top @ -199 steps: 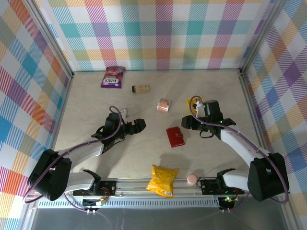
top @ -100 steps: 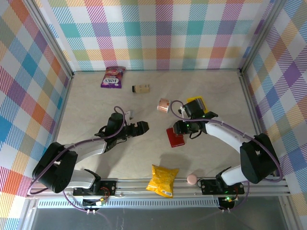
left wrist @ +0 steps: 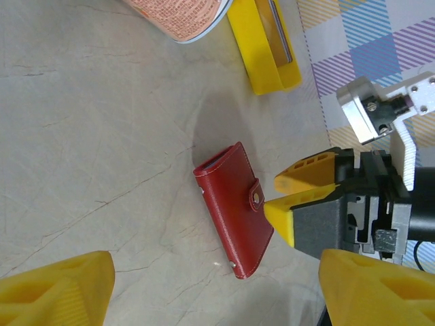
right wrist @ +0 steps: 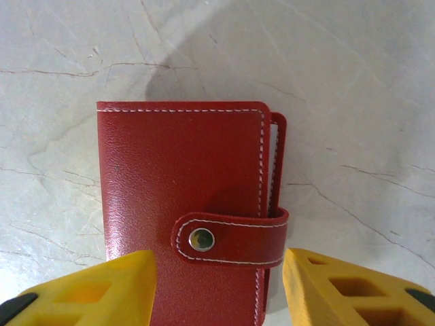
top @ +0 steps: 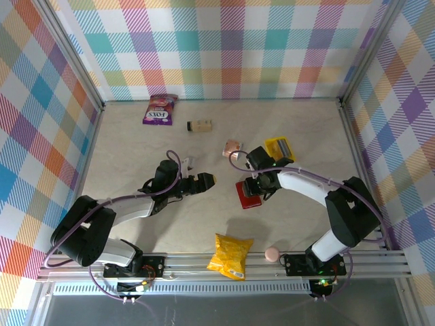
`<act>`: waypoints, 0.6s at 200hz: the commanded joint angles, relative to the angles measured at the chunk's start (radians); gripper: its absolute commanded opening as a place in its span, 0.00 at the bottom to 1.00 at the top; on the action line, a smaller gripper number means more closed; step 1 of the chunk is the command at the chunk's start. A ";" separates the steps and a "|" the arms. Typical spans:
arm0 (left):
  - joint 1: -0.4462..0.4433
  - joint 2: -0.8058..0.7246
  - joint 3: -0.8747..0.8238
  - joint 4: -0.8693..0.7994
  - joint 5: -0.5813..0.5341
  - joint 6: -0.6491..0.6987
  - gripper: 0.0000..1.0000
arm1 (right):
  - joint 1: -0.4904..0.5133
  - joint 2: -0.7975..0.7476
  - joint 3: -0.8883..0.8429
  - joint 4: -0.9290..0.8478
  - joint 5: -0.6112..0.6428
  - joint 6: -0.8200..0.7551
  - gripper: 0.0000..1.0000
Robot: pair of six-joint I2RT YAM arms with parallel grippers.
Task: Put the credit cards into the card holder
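The card holder (top: 247,197) is a red case lying flat mid-table, shut with its snap tab fastened (right wrist: 190,204) (left wrist: 234,204). My right gripper (top: 253,185) hovers over its tab end, open, with one yellow finger over the case (right wrist: 217,288) and the other by its tab edge. My left gripper (top: 210,180) is to the left of the case, open with nothing between its fingers (left wrist: 217,292), and faces the case. The credit cards stand in a small yellow tray (top: 279,147); a grey card edge (left wrist: 279,30) shows there.
A pink roll (top: 232,146) lies just behind the case. A purple packet (top: 160,109) and a small beige bottle (top: 200,125) are at the back left. A yellow snack bag (top: 231,256) and a pink disc (top: 272,254) sit by the front rail.
My right gripper has swung left from the yellow tray to above the red card holder. My left gripper has crept right toward the case.
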 commanded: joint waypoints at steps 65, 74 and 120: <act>-0.012 -0.009 -0.009 0.029 0.011 -0.002 0.78 | 0.030 0.085 0.065 -0.017 0.045 -0.018 0.50; -0.012 -0.010 -0.011 0.028 0.008 0.000 0.78 | 0.030 0.091 0.067 -0.019 0.045 -0.019 0.47; -0.014 -0.009 -0.011 0.028 0.007 0.000 0.79 | 0.030 0.105 0.070 -0.021 0.024 -0.017 0.37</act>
